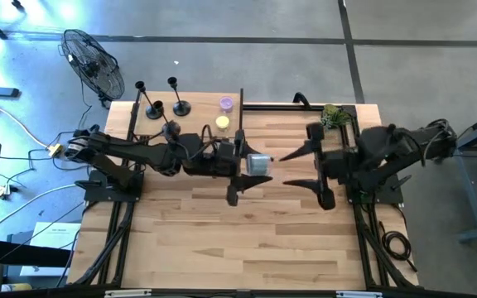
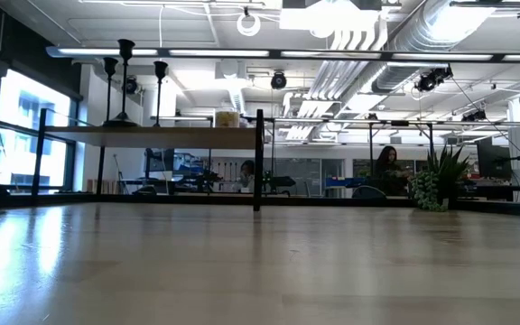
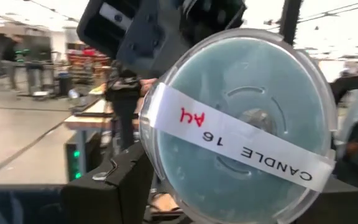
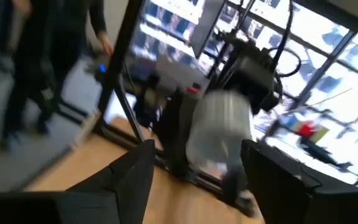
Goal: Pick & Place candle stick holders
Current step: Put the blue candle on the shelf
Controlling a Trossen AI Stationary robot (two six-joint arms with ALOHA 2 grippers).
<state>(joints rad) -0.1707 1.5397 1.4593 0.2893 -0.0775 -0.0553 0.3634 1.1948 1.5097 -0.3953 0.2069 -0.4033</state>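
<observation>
Three black candle stick holders (image 1: 153, 106) (image 1: 179, 103) (image 1: 171, 128) stand on their round bases on a raised shelf (image 2: 152, 135) at the table's far left, and no gripper touches them. They also show in the low view as candle stick holders (image 2: 125, 81). My left gripper (image 1: 253, 165) is over the table's middle, shut on a clear jar candle (image 1: 258, 163) with pale blue wax, not on a holder. The jar's flat end carries a white label. My right gripper (image 1: 309, 170) stands open just right of the jar, facing it, with nothing between its fingers. My left gripper pinches the jar candle's round side wall (image 3: 151, 177) between its two fingers, one finger (image 3: 120, 183) on each side. The fingers come level from the table's left. The jar lies on its side, labelled flat end (image 3: 241, 134) toward the wrist, lifted clear of the table.
A yellow candle (image 1: 222, 123) and a purple one (image 1: 225, 103) sit on the shelf beside the holders. A potted plant (image 1: 332, 114) stands at the far right corner. A fan (image 1: 93, 62) is on the floor beyond the table. The near half shows bare wood (image 1: 238, 248).
</observation>
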